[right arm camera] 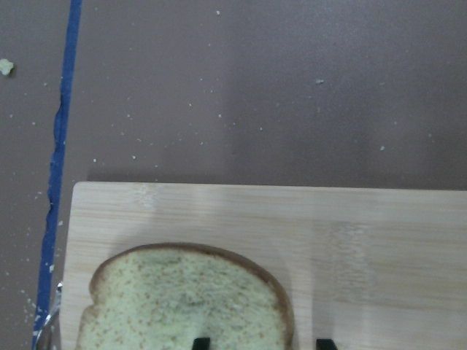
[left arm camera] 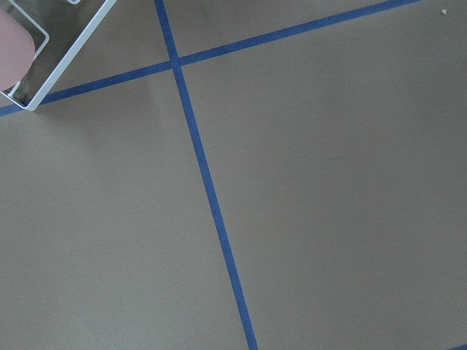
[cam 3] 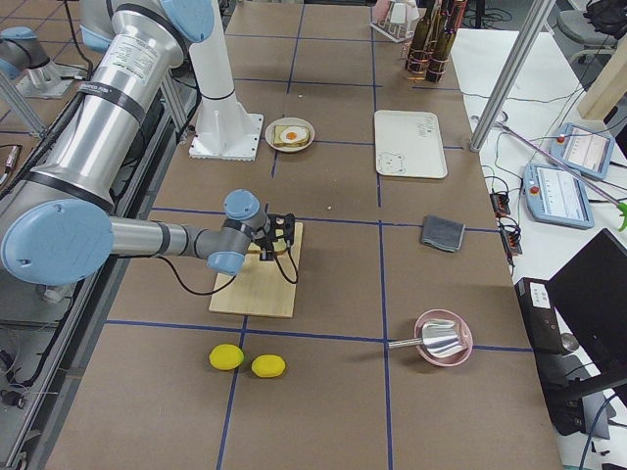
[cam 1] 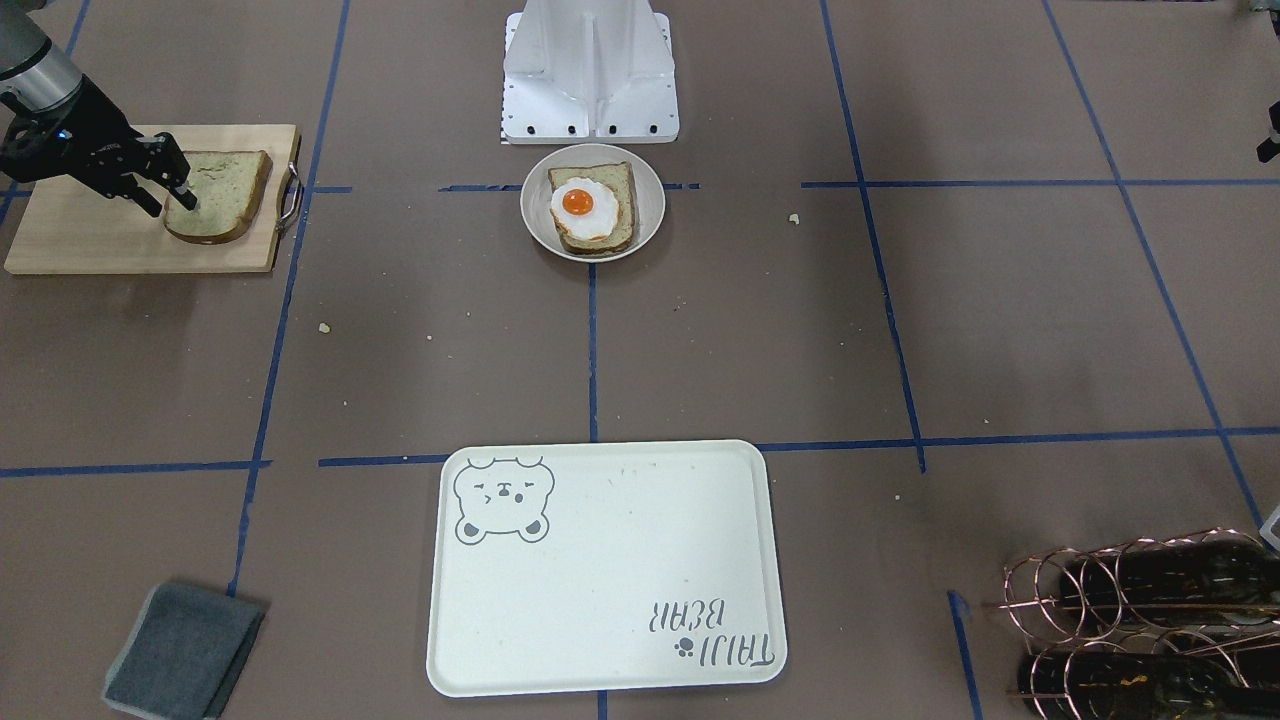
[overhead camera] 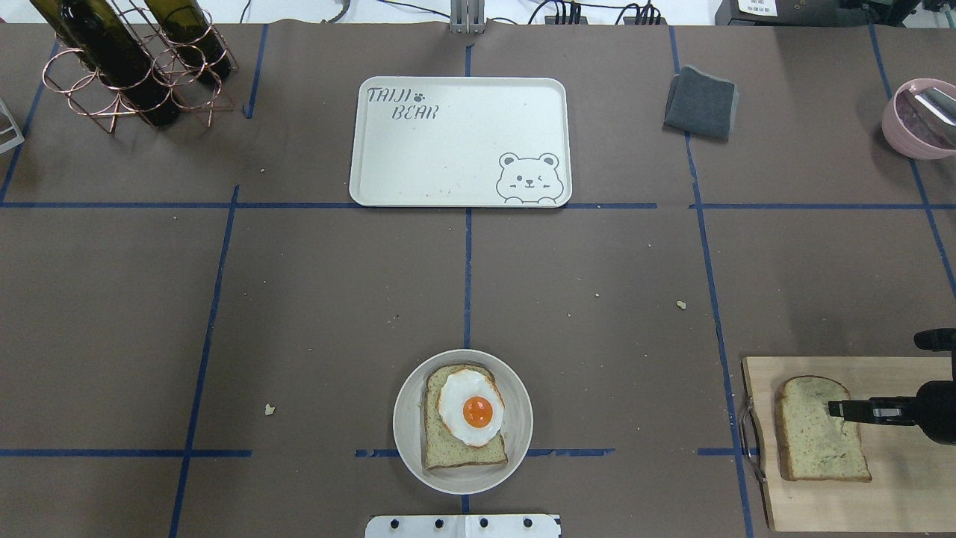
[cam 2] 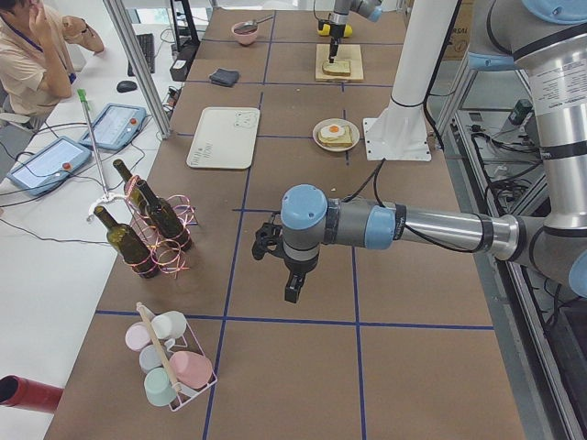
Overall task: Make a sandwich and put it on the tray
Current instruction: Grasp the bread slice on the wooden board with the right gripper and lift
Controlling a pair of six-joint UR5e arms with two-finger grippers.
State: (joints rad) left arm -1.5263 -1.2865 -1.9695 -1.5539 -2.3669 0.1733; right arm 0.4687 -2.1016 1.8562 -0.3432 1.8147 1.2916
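Observation:
One bread slice (cam 1: 622, 228) lies in the off-white bowl (cam 1: 648, 195) with the fried egg (cam 1: 583, 205) on top, uncovered; the bowl also shows overhead (overhead camera: 407, 426). The second bread slice (cam 1: 228, 185) lies on the wooden cutting board (cam 1: 80, 235). My right gripper (cam 1: 168, 198) is open and low over that slice's edge; in the right wrist view (right arm camera: 260, 341) one fingertip (right arm camera: 201, 341) is over the bread (right arm camera: 182, 299) and the other is past its edge. The cream bear tray (cam 1: 605, 570) holds nothing. My left gripper (cam 2: 292, 289) hangs over bare table far from these; it is open.
A grey folded cloth (cam 1: 183, 650) lies beside the tray. A copper rack with wine bottles (cam 1: 1140, 620) stands at the table corner. A pink bowl with a metal scoop (overhead camera: 919, 116) sits at the far right. The robot base (cam 1: 590, 70) stands behind the bowl.

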